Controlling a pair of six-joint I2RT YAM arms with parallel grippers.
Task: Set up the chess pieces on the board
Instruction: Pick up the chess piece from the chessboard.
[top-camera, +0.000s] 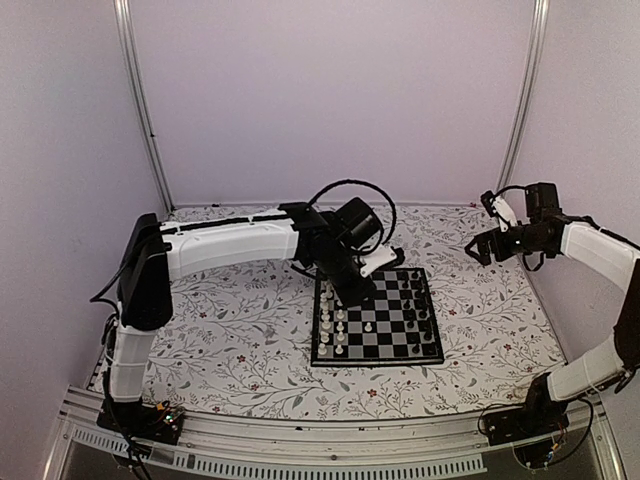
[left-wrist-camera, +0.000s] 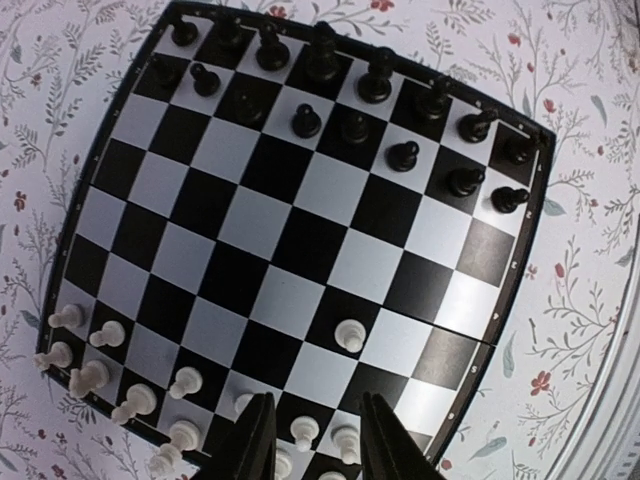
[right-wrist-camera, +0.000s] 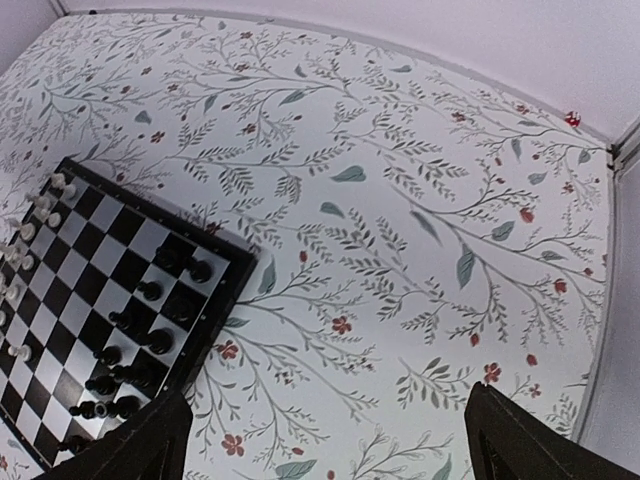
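The board (top-camera: 375, 361) lies flat in the middle of the floral table. White chess pieces (top-camera: 334, 322) stand along its left side and black pieces (top-camera: 421, 305) along its right. My left gripper (top-camera: 347, 294) hovers over the white side with its jaws open. In the left wrist view (left-wrist-camera: 315, 440) a white pawn (left-wrist-camera: 303, 432) stands between the fingers without being held. A lone white pawn (left-wrist-camera: 349, 335) stands two rows further in. Black pieces (left-wrist-camera: 322, 60) fill the far rows. My right gripper (top-camera: 478, 247) is raised off to the right, wide open and empty (right-wrist-camera: 335, 450).
The right wrist view shows the board's corner (right-wrist-camera: 235, 275) with black pieces on it, and bare floral table (right-wrist-camera: 400, 250) beneath the gripper. Pale walls and two metal posts (top-camera: 145, 110) enclose the back. A black cable loop (top-camera: 350, 188) arches above the left wrist.
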